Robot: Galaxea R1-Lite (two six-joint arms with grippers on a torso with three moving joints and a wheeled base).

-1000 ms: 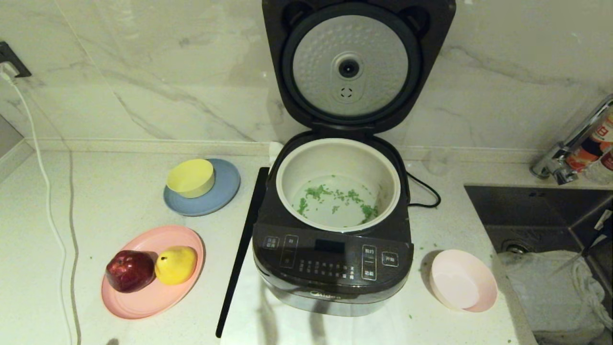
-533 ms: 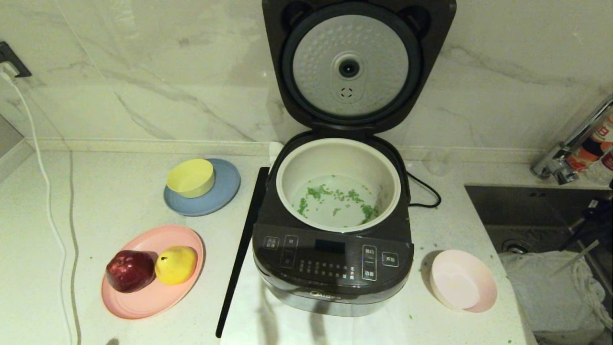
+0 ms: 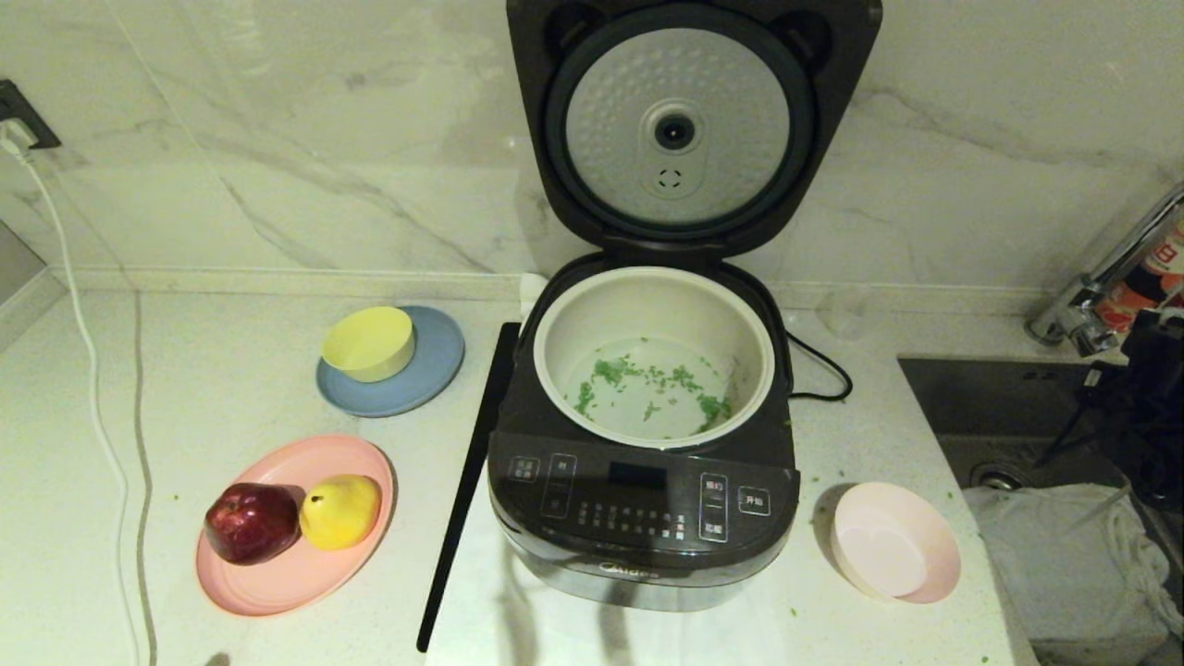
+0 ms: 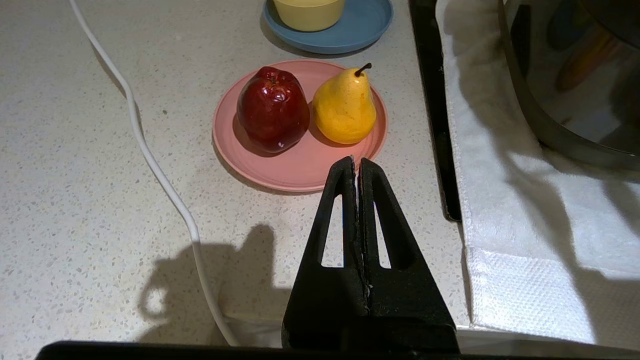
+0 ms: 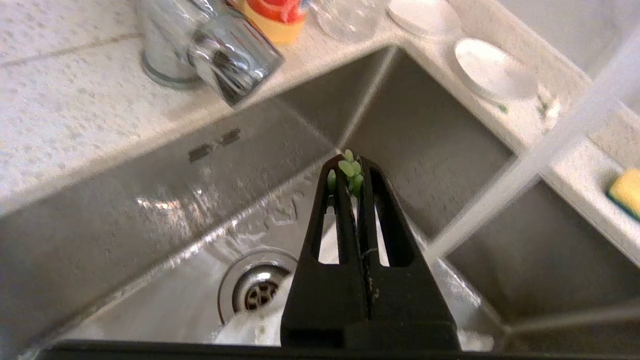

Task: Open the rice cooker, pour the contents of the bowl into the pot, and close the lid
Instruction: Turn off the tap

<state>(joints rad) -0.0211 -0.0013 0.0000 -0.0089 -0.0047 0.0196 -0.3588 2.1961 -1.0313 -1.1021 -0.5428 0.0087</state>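
While the glossy dark rice cooker (image 3: 647,462) stands with its lid (image 3: 680,129) raised, dimpled silver disc showing, green contents (image 3: 652,388) lie scattered in the smooth cream pot (image 3: 560,361). Beside it on the speckled counter sits the empty pink bowl (image 3: 893,541). Both black grippers are closed: the right gripper (image 5: 353,167) over the steel sink (image 5: 150,210) with green bits stuck at its tips, the left gripper (image 4: 356,165) empty near the pink plate (image 4: 300,170).

The rice cooker (image 3: 643,490) carries its brand low on the front, "Midea" in pale letters, just under the glossy control panel (image 3: 638,504). On that panel, white Chinese labels sit in small boxes and rows. One box at the right reads 开始, and the box beside it starts with 预约. The other labels on the left and along the middle row are too small to read. By the faucet (image 3: 1091,305), a bottle (image 3: 1152,273) shows a red-and-white label with a character like 日, the rest cut off.
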